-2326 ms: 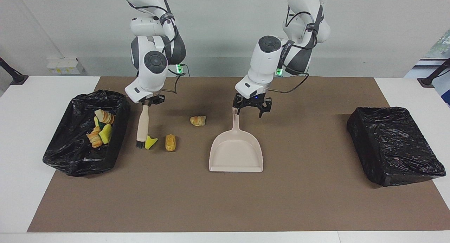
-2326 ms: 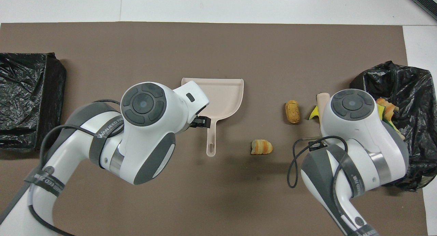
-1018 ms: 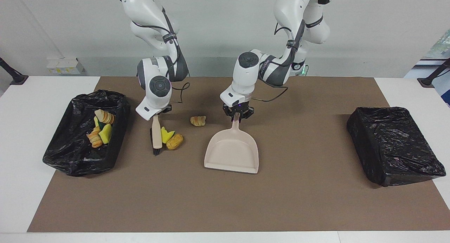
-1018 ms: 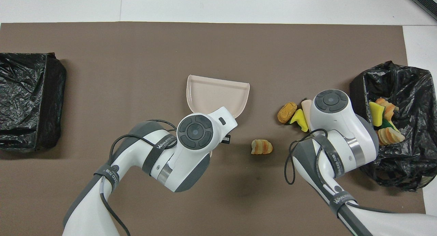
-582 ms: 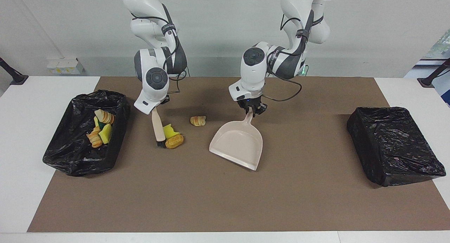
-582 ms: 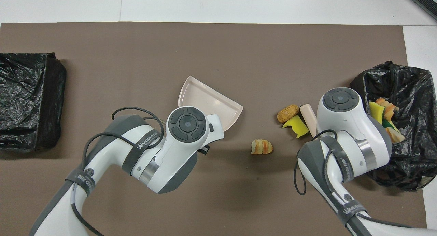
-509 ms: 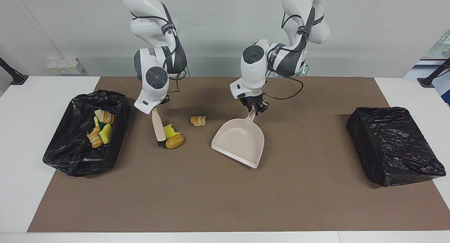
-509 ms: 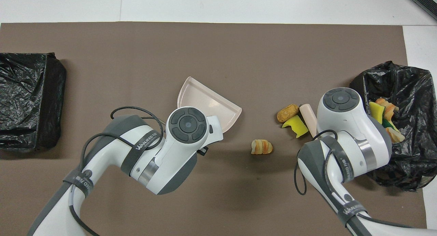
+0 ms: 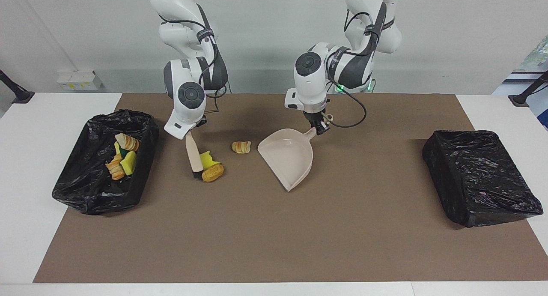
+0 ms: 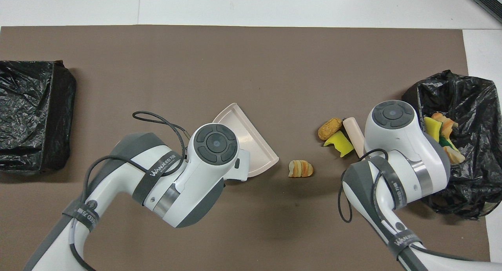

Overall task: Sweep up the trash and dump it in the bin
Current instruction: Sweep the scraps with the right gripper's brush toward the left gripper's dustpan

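Trash [image 9: 212,167] lies in two places: a sponge chunk and a bread piece against the brush [image 9: 193,155] pinched in the right hand [image 9: 189,132], and a croissant piece [image 9: 241,147] just off the lip of the dustpan [image 9: 287,156] pinched by its handle in the left hand [image 9: 318,128]. The tilted lip could ride over scraps. Compared with a second ago, the pan has swung round toward the croissant piece; the brush has barely moved.
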`<action>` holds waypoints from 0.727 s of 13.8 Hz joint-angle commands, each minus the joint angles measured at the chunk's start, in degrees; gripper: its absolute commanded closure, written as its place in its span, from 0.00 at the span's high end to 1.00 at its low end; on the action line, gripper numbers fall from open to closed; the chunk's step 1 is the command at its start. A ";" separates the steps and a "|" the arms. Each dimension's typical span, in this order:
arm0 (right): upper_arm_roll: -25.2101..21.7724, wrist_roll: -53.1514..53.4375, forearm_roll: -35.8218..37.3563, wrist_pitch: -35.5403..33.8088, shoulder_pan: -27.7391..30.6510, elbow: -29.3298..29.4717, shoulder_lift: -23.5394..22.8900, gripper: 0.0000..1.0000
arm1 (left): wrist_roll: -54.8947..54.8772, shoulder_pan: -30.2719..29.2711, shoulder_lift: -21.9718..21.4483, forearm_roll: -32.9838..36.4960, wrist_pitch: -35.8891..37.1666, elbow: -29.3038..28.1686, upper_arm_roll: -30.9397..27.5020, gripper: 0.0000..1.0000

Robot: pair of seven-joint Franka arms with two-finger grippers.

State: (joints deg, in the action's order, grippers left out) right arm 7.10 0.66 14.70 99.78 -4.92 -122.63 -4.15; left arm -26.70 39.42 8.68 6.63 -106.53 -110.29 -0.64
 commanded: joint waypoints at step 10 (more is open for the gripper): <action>0.28 11.12 -4.67 10.87 -1.31 -5.96 1.43 0.00 | 4.08 3.90 -4.63 1.28 -0.25 -6.34 0.81 0.00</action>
State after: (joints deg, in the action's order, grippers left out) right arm 7.14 10.86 11.99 109.25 -5.28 -127.20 -3.35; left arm -28.74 41.67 6.50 7.01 -105.43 -113.34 0.71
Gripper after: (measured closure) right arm 0.744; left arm 0.674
